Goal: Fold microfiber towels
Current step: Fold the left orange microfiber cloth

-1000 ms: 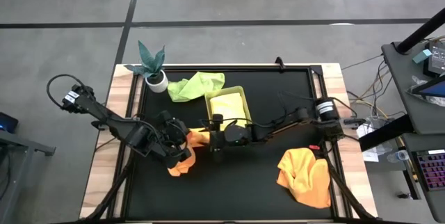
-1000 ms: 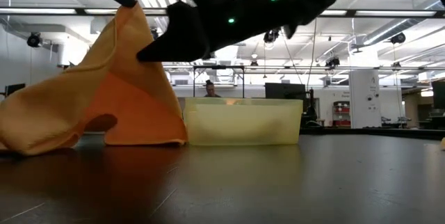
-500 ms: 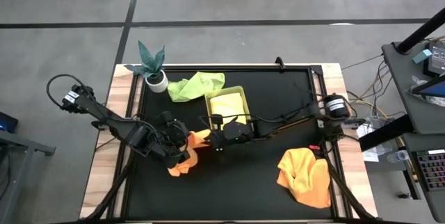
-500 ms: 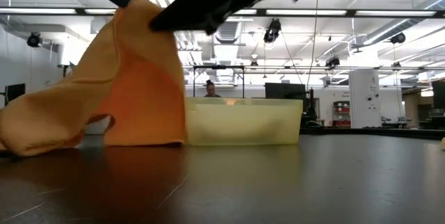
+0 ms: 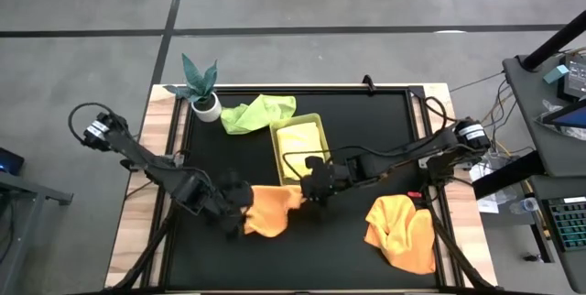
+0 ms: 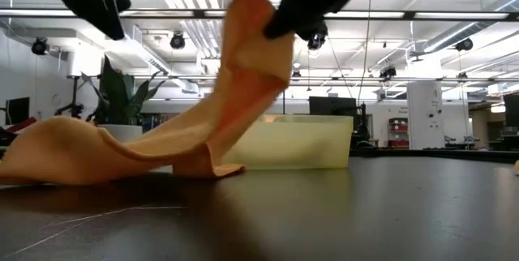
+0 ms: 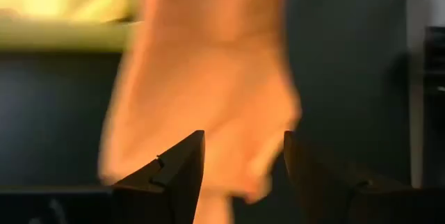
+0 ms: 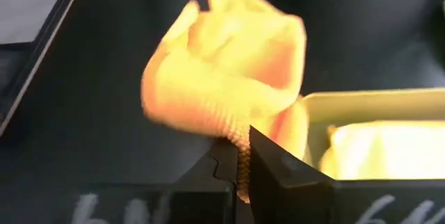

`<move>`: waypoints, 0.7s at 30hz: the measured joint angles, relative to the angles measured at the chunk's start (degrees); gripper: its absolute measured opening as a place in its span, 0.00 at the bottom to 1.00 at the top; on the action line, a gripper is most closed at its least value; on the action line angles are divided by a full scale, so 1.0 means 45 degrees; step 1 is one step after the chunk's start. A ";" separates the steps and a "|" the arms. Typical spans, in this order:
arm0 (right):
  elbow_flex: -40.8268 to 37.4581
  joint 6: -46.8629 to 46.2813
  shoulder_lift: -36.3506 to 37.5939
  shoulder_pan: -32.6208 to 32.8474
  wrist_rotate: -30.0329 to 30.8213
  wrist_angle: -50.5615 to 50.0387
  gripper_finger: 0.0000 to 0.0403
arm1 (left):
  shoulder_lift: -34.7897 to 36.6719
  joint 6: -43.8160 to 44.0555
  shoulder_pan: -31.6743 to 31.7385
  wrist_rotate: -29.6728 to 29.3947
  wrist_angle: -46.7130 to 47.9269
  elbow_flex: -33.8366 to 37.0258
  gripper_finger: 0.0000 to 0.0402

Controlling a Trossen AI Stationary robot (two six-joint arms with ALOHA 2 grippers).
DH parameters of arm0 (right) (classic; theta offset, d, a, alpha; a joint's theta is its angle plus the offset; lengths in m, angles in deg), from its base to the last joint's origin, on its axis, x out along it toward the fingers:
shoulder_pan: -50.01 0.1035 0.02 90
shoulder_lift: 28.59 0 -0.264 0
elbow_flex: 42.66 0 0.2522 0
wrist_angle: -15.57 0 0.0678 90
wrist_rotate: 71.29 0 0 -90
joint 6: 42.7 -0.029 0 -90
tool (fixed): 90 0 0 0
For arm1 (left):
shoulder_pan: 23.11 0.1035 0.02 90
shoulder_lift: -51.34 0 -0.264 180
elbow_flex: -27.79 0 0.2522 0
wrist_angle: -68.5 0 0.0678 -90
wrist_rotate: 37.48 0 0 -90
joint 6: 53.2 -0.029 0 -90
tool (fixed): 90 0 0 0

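Observation:
An orange microfiber towel lies between my two grippers on the black table. My right gripper is shut on its right part, which stands raised. The rest slopes down, and its left end rests on the table. My left gripper is open just left of the towel and above it, touching nothing that I can see. A second orange towel lies bunched at the near right. A light green towel lies at the far left, and a pale yellow one lies in the tray. My right gripper pinches a bunched fold of the orange towel between its two fingers, at the towel's right end. The fingers slant down from the table's right side. That end is lifted clear, and the cloth runs down in a slack slope to the table on the left.
A yellow-green plastic tray stands just beyond the grippers. A small potted plant stands at the far left corner. Bare table shows at the near middle and the far right.
My left gripper has let go of the towel's peak, opened and sunk toward the near edge. My right gripper has taken that peak and carried it up and toward the right edge. The towel has gone from a tall bunch to a long slope, its left end down.

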 joint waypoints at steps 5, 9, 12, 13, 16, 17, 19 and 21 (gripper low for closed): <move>-0.0445 -0.0657 -0.0039 0.0116 0.0020 0.0106 0.02 | -0.0895 -0.0619 -0.0372 0.0081 -0.3694 0.1247 0.45; -0.0530 -0.0992 -0.0039 0.0141 0.0014 0.0133 0.02 | -0.1790 -0.0614 -0.0467 0.0131 -0.3604 0.1458 0.45; -0.0544 -0.1012 -0.0039 0.0194 0.0014 0.0132 0.02 | -0.2488 -0.0604 -0.0462 0.0231 -0.3511 0.1409 0.46; -0.0552 -0.1015 -0.0039 0.0194 0.0014 0.0132 0.02 | -0.2735 -0.0601 -0.0458 0.0385 -0.3560 0.1378 0.46; -0.0562 -0.1065 -0.0039 0.0194 0.0014 0.0135 0.02 | -0.3352 -0.0597 -0.0457 0.0573 -0.3476 0.1356 0.46; -0.0579 -0.1065 -0.0039 0.0194 0.0014 0.0129 0.02 | -0.3519 -0.0606 -0.0457 0.0724 -0.3482 0.1337 0.46; -0.0593 -0.1065 -0.0039 0.0194 0.0019 0.0127 0.02 | -0.3728 -0.0615 -0.0457 0.1074 -0.3491 0.1281 0.46; -0.0619 -0.1070 -0.0039 0.0194 0.0019 0.0131 0.02 | -0.3844 -0.0624 -0.0457 0.1433 -0.3482 0.1227 0.45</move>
